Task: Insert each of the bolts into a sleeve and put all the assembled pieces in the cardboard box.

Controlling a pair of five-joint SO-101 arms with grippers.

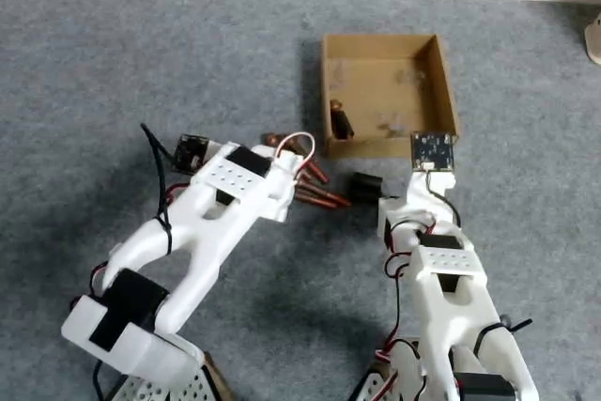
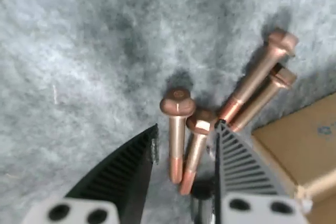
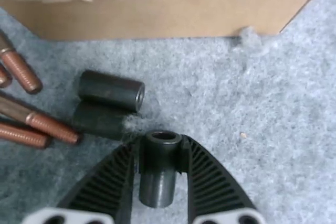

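Note:
Several copper bolts (image 2: 177,129) lie on the grey carpet just left of the cardboard box (image 1: 447,82). My left gripper (image 2: 186,129) is open and straddles two of them; two more bolts (image 2: 256,80) lie just beyond, near the box corner. My right gripper (image 3: 160,148) is shut on a black sleeve (image 3: 157,174), held upright just above the carpet in front of the box. Two more black sleeves (image 3: 111,90) lie side by side next to it. One assembled piece (image 1: 340,120) rests inside the box at its left wall.
The box's near cardboard wall (image 3: 157,11) stands close ahead of the right gripper. Bolt tips (image 3: 52,127) point toward the loose sleeves. Grey carpet (image 1: 526,194) spreads around both arms.

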